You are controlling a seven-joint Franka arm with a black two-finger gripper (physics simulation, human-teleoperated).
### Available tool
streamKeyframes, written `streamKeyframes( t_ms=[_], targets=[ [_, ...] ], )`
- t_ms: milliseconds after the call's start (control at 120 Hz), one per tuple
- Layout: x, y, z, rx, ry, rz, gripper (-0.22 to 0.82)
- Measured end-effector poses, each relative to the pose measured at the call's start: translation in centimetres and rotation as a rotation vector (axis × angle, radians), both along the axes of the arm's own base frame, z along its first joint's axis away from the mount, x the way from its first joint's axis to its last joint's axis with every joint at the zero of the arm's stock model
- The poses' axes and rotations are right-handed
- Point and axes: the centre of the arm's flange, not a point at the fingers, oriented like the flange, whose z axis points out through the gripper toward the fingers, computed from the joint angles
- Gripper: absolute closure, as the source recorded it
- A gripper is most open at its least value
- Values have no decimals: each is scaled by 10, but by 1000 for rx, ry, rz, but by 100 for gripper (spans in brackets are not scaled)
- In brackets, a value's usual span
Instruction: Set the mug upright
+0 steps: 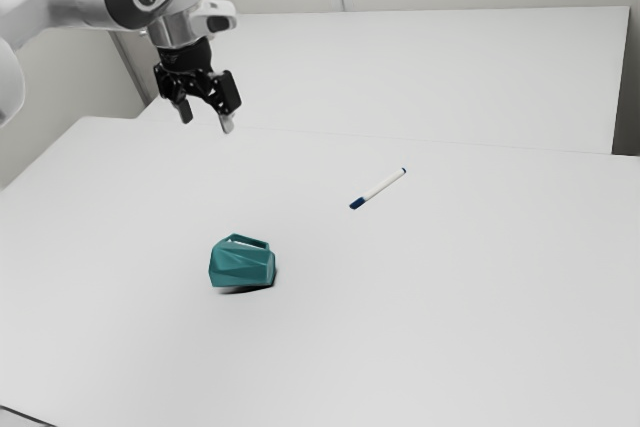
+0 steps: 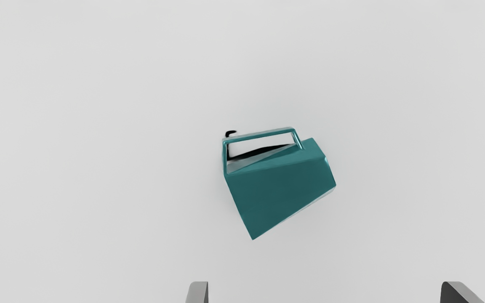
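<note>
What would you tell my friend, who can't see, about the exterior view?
A teal mug lies on its side on a white table. The robot's open gripper hangs in the air, away from it. A white and dark blue pen lies apart.

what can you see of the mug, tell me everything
The mug is teal, with a flat-faceted body tapering toward one end and an angular loop handle. It looks smooth and hard, perhaps ceramic or plastic. It lies on its side on the white table, left of the pen in the exterior view. The open gripper isn't touching it.
</note>
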Motion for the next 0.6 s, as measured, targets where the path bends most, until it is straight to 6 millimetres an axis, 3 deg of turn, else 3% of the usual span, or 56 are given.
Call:
streamKeyframes(
  t_ms=[100, 233, 450, 600],
  targets=[
    [3, 16, 1, -20, -48, 11, 0],
    [-41, 32, -10, -58, -107, 14, 0],
    [-114, 87, -69, -154, -230, 141, 0],
    [-139, 114, -103, -304, -317, 236, 0]
  ],
)
